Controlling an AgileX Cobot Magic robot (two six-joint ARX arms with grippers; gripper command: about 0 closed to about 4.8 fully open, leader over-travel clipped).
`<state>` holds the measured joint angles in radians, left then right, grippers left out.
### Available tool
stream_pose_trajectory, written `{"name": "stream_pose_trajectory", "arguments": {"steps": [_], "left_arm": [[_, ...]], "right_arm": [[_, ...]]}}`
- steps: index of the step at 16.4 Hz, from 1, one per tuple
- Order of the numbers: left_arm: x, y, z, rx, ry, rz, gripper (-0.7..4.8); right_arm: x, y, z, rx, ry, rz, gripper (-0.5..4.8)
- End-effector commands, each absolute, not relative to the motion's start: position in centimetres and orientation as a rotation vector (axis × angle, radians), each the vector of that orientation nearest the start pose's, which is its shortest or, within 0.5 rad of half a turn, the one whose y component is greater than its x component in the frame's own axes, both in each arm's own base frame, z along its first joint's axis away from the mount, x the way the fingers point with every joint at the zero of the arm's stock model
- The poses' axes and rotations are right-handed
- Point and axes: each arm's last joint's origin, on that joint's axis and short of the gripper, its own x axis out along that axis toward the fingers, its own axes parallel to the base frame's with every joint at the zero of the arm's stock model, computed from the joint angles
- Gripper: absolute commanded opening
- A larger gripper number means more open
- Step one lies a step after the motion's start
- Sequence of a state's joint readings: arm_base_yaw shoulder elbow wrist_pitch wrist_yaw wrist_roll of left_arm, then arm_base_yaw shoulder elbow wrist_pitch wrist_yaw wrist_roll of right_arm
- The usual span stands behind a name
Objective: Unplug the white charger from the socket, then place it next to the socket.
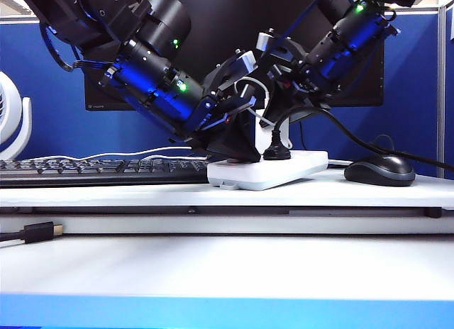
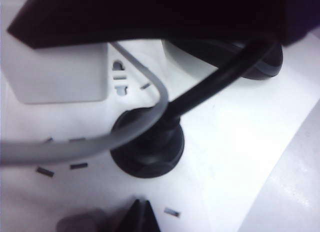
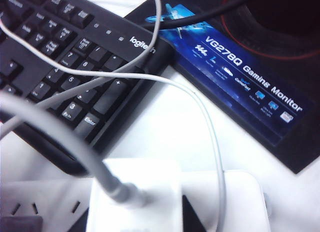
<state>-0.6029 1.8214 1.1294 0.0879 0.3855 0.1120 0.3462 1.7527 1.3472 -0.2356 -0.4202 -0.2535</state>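
Observation:
The white charger (image 3: 135, 192) stands upright on the socket (image 1: 284, 169), with its thin white cable looping away over the desk. My right gripper (image 3: 134, 219) is shut on it, a dark fingertip (image 3: 192, 217) against each side. From the upper right it reaches down to the charger (image 1: 264, 134). My left gripper (image 2: 142, 214) is shut, its tips resting on the socket's top (image 2: 215, 157) near the round black plug (image 2: 147, 147). It comes in from the left (image 1: 237, 153). The charger (image 2: 65, 74) shows beside that plug, under the right gripper's dark body.
A black keyboard (image 1: 99, 169) lies left of the socket and a black mouse (image 1: 379, 169) to its right. The black plug's thick cord (image 1: 355, 137) runs off right. A monitor base (image 3: 235, 77) sits behind, and a fan (image 1: 10, 116) stands far left.

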Motion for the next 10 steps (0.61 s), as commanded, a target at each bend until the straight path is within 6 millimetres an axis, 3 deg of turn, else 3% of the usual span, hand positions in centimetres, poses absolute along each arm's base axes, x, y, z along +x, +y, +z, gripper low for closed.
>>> {"name": "stream_pose_trajectory", "arguments": {"steps": [1,4,7,10], "left_arm": [[31.27,-22.68,18.04,0.188,0.674,-0.956,-0.05],[31.22,-22.65,17.95,0.190,0.685,-0.955,-0.05],[31.23,-22.67,17.48,0.192,0.707,-0.955,-0.05],[31.26,-22.72,17.16,0.192,0.717,-0.958,-0.05]], "right_arm": [[36.15,14.99,28.97,-0.252,0.385,0.919,-0.01],[36.34,14.76,29.35,-0.128,0.402,0.909,-0.01],[36.13,14.58,29.73,-0.249,0.337,0.932,-0.01],[36.17,14.62,29.92,-0.175,0.347,0.940,-0.01]]}}
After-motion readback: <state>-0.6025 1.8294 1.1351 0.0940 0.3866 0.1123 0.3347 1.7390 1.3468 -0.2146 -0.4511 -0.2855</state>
